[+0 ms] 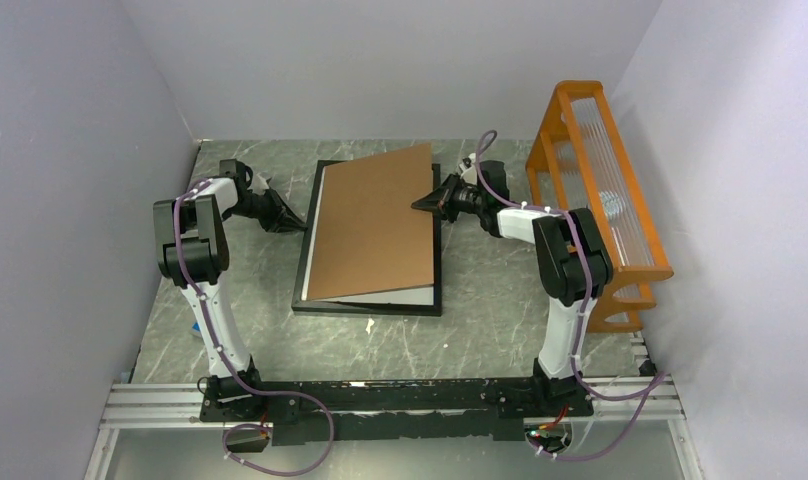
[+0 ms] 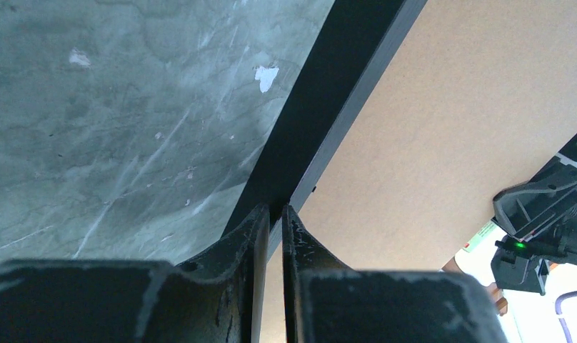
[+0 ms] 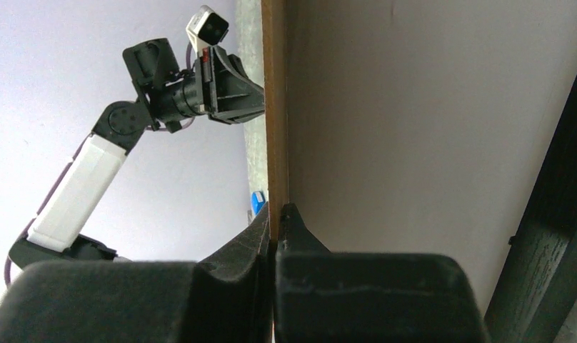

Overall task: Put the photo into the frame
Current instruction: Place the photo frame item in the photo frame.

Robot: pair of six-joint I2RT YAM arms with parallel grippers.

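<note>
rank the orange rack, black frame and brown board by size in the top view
1. orange rack and black frame: about alike; the rack stands taller, nearer the camera, so unranked.
2. brown board: slightly smaller than the frame, though one side is tilted up.

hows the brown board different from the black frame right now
The brown board is a solid brown panel; the black frame shows as a thin black border. The brown board is tilted, its right edge held up in the shut right gripper, while the black frame lies flat on the table. Both are rectangular and close in size.
</note>
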